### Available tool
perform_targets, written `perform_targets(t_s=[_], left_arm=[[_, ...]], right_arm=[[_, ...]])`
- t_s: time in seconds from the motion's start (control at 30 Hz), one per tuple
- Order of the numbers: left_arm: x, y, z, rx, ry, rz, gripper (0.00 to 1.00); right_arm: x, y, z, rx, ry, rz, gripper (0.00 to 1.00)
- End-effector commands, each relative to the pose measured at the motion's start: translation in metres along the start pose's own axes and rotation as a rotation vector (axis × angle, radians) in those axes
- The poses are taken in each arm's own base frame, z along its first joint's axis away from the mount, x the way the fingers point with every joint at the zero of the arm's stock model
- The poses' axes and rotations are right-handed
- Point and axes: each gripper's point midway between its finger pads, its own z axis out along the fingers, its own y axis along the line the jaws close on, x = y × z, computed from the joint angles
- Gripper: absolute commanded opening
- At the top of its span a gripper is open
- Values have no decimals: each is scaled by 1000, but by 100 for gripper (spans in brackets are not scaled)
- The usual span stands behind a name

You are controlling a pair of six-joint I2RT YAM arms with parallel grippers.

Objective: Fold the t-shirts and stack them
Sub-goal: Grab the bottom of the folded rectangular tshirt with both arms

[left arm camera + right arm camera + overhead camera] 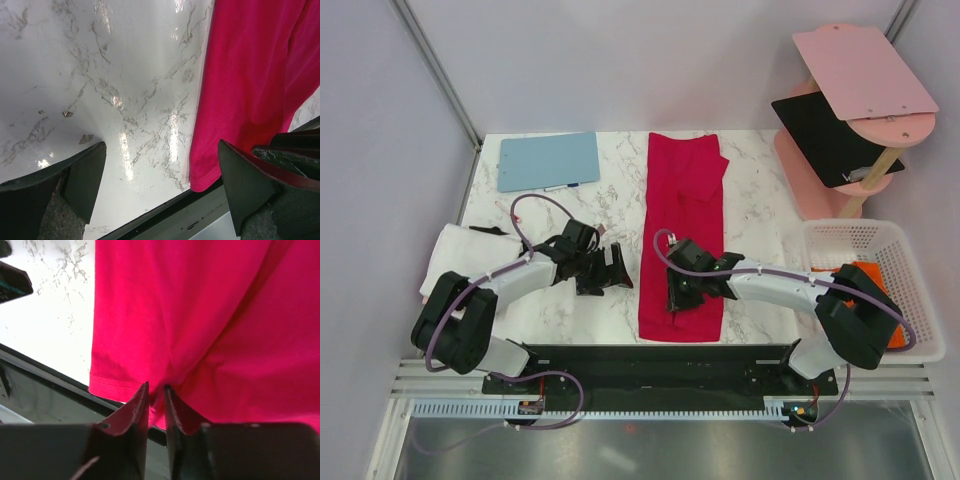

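Note:
A crimson red t-shirt lies as a long narrow strip down the middle of the marble table. My right gripper sits at its near end, closing on a pinch of the hem, with red cloth bunching up from between the jaws. My left gripper is open and empty, just left of the shirt's near left corner; its jaws stand wide over bare marble. A white t-shirt lies folded at the table's left edge. An orange t-shirt lies in the basket.
A white plastic basket stands at the right edge. A light-blue board lies at the back left. A stand with pink and black panels is at the back right. The table's black front rail runs close under both grippers.

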Motion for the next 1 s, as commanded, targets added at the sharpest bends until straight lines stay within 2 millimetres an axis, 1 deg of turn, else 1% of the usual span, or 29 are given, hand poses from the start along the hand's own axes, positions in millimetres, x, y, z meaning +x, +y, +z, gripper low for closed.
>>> perform_targets(t_s=[0.0, 0.07, 0.1, 0.17, 0.2, 0.3, 0.4, 0.5, 0.53, 0.57, 0.6, 0.63, 0.67, 0.7, 0.77, 0.8, 0.87, 0.97], left_arm=[[4, 11, -3, -23, -3, 41, 99], [6, 12, -3, -28, -1, 39, 99], [6, 12, -4, -28, -3, 40, 99], [6, 14, -3, -36, -2, 35, 99], [6, 15, -3, -38, -3, 37, 99], [6, 16, -1, -44, 2, 33, 99], [7, 17, 0, -48, 8, 33, 99], [7, 18, 1, -53, 10, 34, 98], [6, 19, 2, -54, 9, 34, 98], [7, 19, 2, -55, 10, 33, 98], [7, 19, 2, -57, 11, 33, 98], [8, 20, 3, -60, 15, 31, 98], [8, 20, 4, -60, 17, 29, 98], [8, 21, 4, -61, 19, 30, 98], [9, 21, 6, -57, 26, 27, 98], [8, 20, 6, -55, 24, 28, 98], [9, 20, 7, -50, 31, 26, 97], [9, 19, 7, -49, 32, 25, 97]], right_arm=[[-12, 17, 4, -34, -56, -20, 19], [-12, 24, 2, -47, -66, -36, 12], [-16, 31, -2, -65, -80, -45, 11], [-16, 42, -6, -93, -89, -69, 8], [-18, 49, -12, -113, -101, -79, 7], [-17, 65, -22, -165, -107, -97, 4], [-14, 71, -32, -193, -110, -86, 3], [-10, 63, -40, -165, -114, -56, 2], [-5, 56, -42, -139, -99, -46, 1], [-5, 50, -44, -113, -109, -35, 0], [-3, 47, -50, -112, -119, -20, 0], [1, 38, -53, -80, -112, -9, 0], [2, 32, -56, -61, -122, -1, 0], [1, 22, -60, -29, -151, 8, 0], [11, 2, -60, 42, -140, 22, 0], [12, -8, -59, 77, -148, 30, 0], [26, -26, -53, 133, -114, 42, 0], [41, -38, -43, 171, -60, 64, 2]])
